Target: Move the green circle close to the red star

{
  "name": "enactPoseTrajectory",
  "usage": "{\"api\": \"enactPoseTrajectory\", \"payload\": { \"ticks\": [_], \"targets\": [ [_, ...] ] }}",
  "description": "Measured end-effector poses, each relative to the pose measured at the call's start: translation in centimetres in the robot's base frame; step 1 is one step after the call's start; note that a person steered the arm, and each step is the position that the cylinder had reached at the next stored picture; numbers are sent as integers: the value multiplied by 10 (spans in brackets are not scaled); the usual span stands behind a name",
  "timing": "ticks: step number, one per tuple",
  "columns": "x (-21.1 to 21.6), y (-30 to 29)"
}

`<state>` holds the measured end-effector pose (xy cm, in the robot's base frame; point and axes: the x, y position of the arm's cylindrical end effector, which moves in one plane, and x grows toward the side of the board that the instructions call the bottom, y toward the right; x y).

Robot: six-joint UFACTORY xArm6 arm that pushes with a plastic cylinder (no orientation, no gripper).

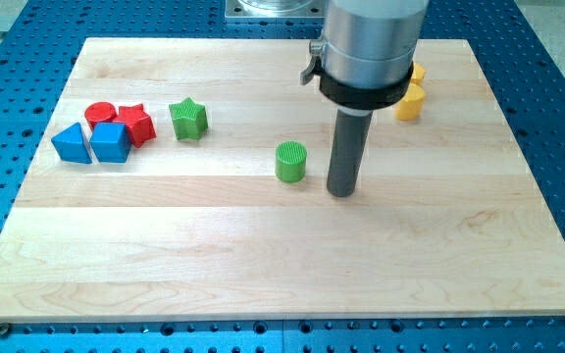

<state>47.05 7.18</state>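
Observation:
The green circle (pixel 290 161) stands near the middle of the wooden board. My tip (pixel 341 192) rests on the board just to the right of it, a small gap apart. The red star (pixel 136 125) lies at the view's left, well away from the green circle. It sits between the red circle (pixel 100 114) and the green star (pixel 188 119).
A blue triangle (pixel 71 143) and a blue block (pixel 110 142) lie just below the red blocks at the left. Two yellow blocks (pixel 411 99) sit at the upper right, partly hidden behind the arm. The board (pixel 282 265) lies on a blue perforated table.

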Motion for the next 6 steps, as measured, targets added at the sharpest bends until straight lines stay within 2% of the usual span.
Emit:
{"api": "enactPoseTrajectory", "payload": {
  "ticks": [2, 3, 4, 5, 6],
  "targets": [
    [-16, -130],
    [-20, -139],
    [-20, -71],
    [-51, -45],
    [-51, -104]
  ]
}}
